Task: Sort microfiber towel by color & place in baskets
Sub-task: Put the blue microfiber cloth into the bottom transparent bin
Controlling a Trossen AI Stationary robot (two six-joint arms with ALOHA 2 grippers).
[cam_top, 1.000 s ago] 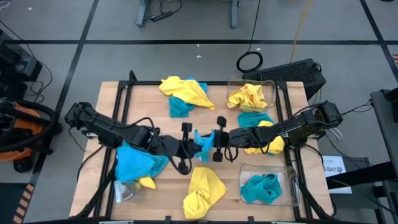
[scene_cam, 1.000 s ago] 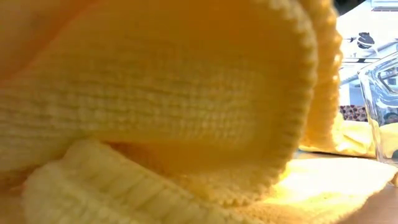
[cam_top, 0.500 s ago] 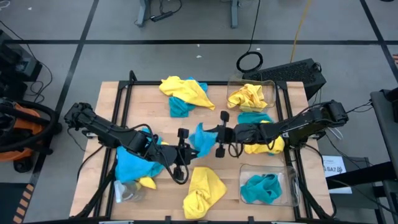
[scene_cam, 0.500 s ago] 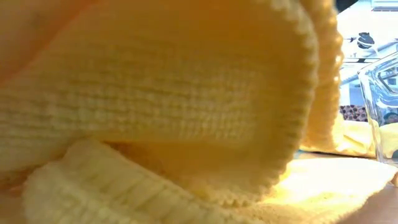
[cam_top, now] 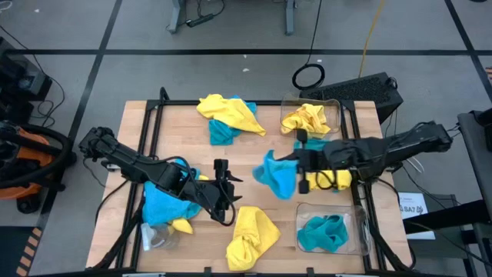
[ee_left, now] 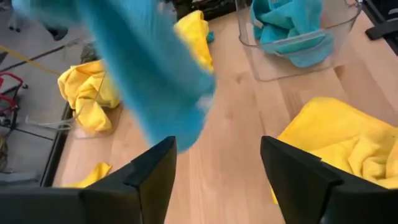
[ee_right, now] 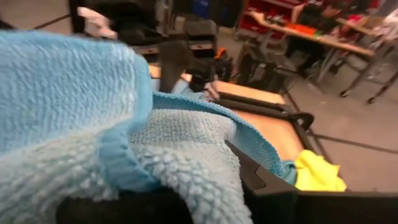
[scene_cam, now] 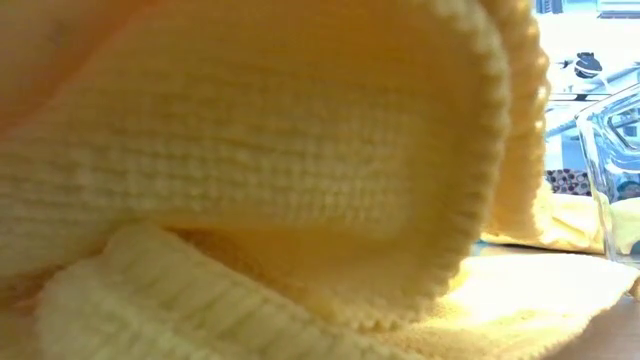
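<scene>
My right gripper (cam_top: 298,165) reaches in from the right and is shut on a blue microfiber towel (cam_top: 277,174), held above the table's middle; this towel fills the right wrist view (ee_right: 93,124). My left gripper (cam_top: 224,181) stands open left of it with nothing between its fingers (ee_left: 217,168). The far right basket (cam_top: 332,108) holds a yellow towel (cam_top: 307,119). The near right basket (cam_top: 355,231) holds a blue towel (cam_top: 324,232). Loose towels lie on the table: yellow (cam_top: 250,231), blue (cam_top: 165,201), and a yellow-on-blue pile (cam_top: 227,114). My right gripper holds the blue towel by its right-hand part (cam_top: 287,165); the cloth wraps over the fingers and hides the contact itself. The fingers come in about level from the table's right. The towel is lifted clear of the table and bunches out toward the left.
A yellow towel (cam_top: 332,180) and a blue one (cam_top: 314,146) lie under the right arm. A clear round glassy object (cam_top: 154,235) sits at the near left. A yellow towel (scene_cam: 250,180) blocks most of the low view. Bare wood (cam_top: 181,138) lies left of the middle.
Both grippers were on the blue towel at the table's middle. My left gripper has opened, let go and drawn back slightly toward the left. My right gripper has carried the towel toward the table's right edge, clear of the table.
</scene>
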